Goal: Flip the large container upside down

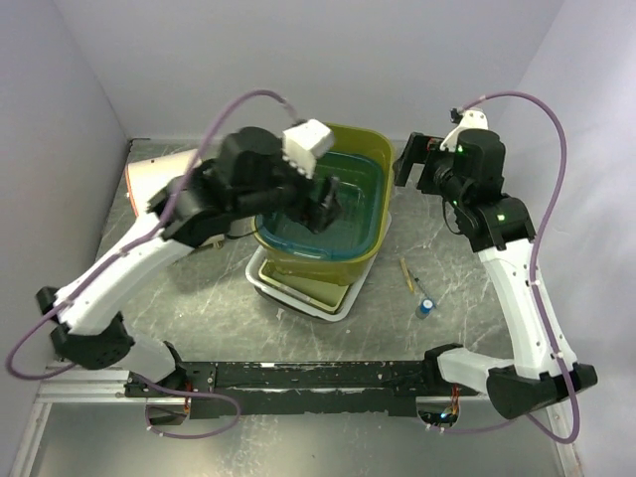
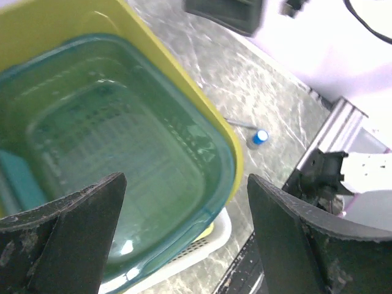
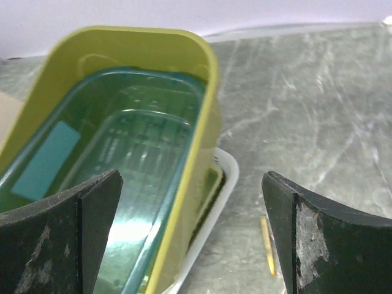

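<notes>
The large yellow container (image 1: 373, 139) stands upright in a white basket (image 1: 298, 296) at the table's middle. A clear teal container (image 1: 353, 214) is nested inside it. My left gripper (image 1: 326, 204) is open and empty, hovering above the teal container's inside. In the left wrist view its fingers straddle the teal container (image 2: 122, 141), the yellow rim (image 2: 184, 79) and the basket (image 2: 208, 242). My right gripper (image 1: 405, 164) is open and empty, just beyond the yellow container's far right corner. In the right wrist view the yellow container (image 3: 135, 46) and the basket (image 3: 220, 184) lie below and to the left.
A yellow pencil (image 1: 405, 271) and a small blue-capped item (image 1: 424, 307) lie on the table right of the stack. An orange-and-white object (image 1: 154, 179) sits at the back left. A black rail (image 1: 318, 376) runs along the near edge. Walls close off the back and both sides.
</notes>
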{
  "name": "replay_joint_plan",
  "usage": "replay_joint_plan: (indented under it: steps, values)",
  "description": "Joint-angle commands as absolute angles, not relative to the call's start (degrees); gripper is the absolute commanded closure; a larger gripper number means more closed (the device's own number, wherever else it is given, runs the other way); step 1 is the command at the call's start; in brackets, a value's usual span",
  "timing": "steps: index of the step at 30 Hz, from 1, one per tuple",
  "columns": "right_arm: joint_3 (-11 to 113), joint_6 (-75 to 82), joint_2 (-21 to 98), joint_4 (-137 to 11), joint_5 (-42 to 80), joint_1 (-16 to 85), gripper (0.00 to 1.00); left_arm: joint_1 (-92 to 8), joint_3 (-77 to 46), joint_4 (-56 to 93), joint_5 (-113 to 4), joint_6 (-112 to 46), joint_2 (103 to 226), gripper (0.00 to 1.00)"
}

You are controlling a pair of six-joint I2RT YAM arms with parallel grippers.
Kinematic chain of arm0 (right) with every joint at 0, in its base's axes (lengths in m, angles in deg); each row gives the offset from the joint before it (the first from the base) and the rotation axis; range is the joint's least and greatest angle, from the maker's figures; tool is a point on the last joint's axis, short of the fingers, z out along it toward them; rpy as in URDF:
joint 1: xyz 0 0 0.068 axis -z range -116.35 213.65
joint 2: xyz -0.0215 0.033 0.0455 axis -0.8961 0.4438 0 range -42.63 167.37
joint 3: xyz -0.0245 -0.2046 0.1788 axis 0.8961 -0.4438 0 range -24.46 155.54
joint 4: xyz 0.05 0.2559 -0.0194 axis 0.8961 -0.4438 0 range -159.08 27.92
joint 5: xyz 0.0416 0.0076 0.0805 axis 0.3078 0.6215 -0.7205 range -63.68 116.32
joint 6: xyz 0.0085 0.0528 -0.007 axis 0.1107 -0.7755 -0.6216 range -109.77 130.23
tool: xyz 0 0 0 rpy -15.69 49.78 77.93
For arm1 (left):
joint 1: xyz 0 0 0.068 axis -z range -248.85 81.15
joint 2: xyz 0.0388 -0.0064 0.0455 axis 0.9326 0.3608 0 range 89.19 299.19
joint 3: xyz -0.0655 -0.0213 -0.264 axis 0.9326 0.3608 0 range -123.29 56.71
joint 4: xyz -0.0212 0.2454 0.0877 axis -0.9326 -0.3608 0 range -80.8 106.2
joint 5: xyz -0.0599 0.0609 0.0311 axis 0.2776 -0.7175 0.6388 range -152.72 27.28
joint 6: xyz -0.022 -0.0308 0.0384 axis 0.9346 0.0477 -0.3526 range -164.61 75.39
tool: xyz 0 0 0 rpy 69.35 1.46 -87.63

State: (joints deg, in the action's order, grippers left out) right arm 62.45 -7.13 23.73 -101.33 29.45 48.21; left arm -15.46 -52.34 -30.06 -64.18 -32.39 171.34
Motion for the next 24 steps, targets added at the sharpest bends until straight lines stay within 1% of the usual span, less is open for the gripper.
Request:
replay_joint_plan:
  steps: [1, 4, 10, 16, 19, 22, 24]
  values:
    - [62.74, -9.52, 26.87, -106.91, 41.27, 48.46, 0.0, -11.99, -56.29, -35.33, -62.56, -31.61, 179.17, 0.08]
    - [63.29, -10.74, 27.63, -108.28, 44.35, 48.47, 0.0, -11.9, -55.92, -34.32, -58.91, -30.44, 182.18, 0.07]
    - [62.62, -10.83, 26.08, -106.45, 46.78, 48.63, 0.0, -11.89, -54.96, -30.74, -54.68, -26.75, 187.85, 0.08]
    - [62.45, -9.29, 25.74, -107.44, 49.84, 48.61, 0.0, -11.75, -52.39, -26.85, -49.93, -23.45, 190.6, 0.12]
    - [61.76, -9.32, 25.27, -107.35, 49.9, 48.62, 0.0, -11.22, -51.43, -26.34, -50.43, -22.77, 191.4, 0.17]
    - [61.25, -9.77, 25.11, -107.15, 49.17, 48.61, 0.0, -11.1, -52.0, -27.86, -53.94, -22.96, 192.82, 0.29]
    - [60.98, -9.72, 25.04, -106.96, 48.77, 48.59, 0.0, -10.89, -52.43, -28.66, -55.55, -23.19, 193.54, 0.33]
